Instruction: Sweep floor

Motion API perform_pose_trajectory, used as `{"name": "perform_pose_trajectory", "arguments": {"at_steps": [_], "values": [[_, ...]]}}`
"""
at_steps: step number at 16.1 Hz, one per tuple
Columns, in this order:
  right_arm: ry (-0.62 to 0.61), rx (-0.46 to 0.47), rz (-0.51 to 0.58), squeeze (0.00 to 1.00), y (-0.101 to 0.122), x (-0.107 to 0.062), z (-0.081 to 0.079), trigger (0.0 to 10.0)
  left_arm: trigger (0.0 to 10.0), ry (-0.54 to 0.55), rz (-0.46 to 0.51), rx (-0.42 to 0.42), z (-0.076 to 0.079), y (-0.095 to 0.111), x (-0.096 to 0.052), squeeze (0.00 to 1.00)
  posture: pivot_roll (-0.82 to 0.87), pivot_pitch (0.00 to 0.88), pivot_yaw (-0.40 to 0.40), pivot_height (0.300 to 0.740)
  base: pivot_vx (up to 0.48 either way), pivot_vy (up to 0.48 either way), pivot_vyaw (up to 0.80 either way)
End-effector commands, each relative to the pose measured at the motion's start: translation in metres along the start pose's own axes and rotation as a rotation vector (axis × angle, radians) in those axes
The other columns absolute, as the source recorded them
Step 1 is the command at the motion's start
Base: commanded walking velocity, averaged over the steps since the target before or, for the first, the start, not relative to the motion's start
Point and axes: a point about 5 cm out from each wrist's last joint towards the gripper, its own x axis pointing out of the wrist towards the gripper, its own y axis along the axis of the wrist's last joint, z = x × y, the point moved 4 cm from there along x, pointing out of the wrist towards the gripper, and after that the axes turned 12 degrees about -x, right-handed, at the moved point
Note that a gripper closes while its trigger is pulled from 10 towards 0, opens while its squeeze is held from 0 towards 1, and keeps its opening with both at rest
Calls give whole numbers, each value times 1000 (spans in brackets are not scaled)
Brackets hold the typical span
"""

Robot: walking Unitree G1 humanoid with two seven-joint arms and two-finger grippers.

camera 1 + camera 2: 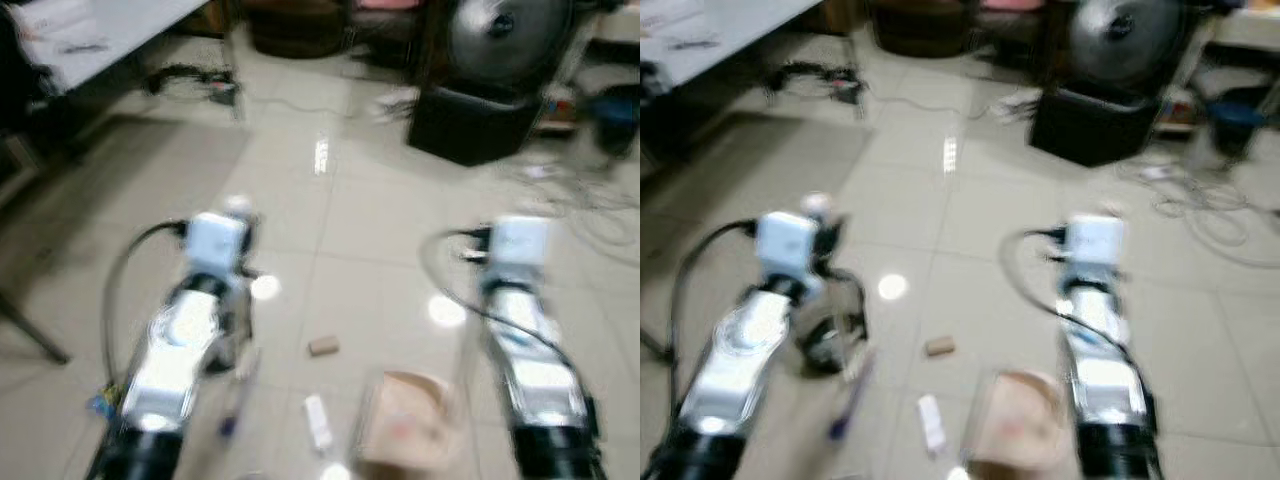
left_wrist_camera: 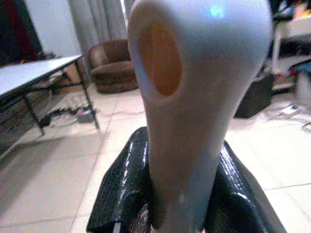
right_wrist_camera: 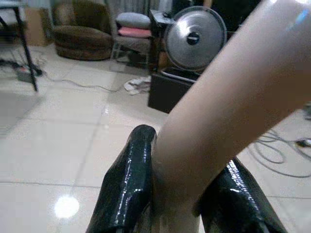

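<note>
The left gripper [image 2: 177,194] clamps its glossy black fingers [image 2: 124,189] around a smooth cream plastic handle [image 2: 194,97], rounded at the end and pierced by an oval hanging hole. The right gripper [image 3: 180,194] closes on a second beige handle [image 3: 233,102], a smooth rounded bar slanting up and away. In the blurred head views both silver arms reach forward over pale glossy floor tiles [image 1: 370,220]. Between the arms, low down, lies a pinkish-beige dustpan [image 1: 405,420], with a small brown scrap [image 1: 323,346] and a white oblong piece [image 1: 317,420] just beside it. Farther off stand a round grey fan [image 3: 194,39], a black box [image 1: 470,125] and a brown armchair [image 2: 114,65].
</note>
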Motion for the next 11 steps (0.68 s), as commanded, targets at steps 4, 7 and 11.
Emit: {"name": "perform_pose_trajectory", "arguments": {"at_steps": [4,7,11], "values": [[-38,-64,34,0,-2,4,15,10000,10000,-52,3,40,12,-3,0,0,-16,97,18,740,0,0,0],[-47,-89,88,0,3,8,23,10000,10000,21,1,3,6,-11,0,0,-22,138,25,740,0,0,0],[-45,-113,131,0,9,16,29,10000,10000,92,43,-9,-2,-8,8,0,-7,192,-15,740,0,0,0]]}}
